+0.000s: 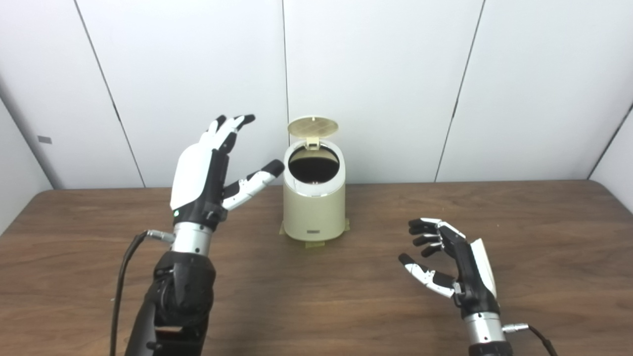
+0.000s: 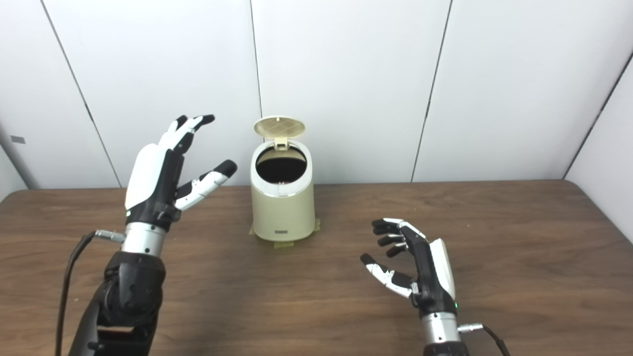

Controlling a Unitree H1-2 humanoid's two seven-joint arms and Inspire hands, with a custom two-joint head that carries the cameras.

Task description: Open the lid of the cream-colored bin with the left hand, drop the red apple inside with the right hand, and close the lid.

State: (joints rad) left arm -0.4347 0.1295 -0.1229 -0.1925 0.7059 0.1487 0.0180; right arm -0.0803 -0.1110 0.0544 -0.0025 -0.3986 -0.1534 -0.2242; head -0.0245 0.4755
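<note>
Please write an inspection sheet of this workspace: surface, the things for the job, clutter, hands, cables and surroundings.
Surface: brown wood-grain table.
Job's things: cream-colored bin stands upright at the middle back on tape patches; its lid is raised, the dark opening showing. Red apple: not seen on the table or in either hand; the bin's inside is too dark to tell.
Clutter: nothing seen.
Hands: left hand open, raised left of the bin, not touching it; right hand partly closed, empty, low over the table.
Cables: black cable at the left wrist; another cable at the right wrist.
Surroundings: white wall panels behind.
</note>
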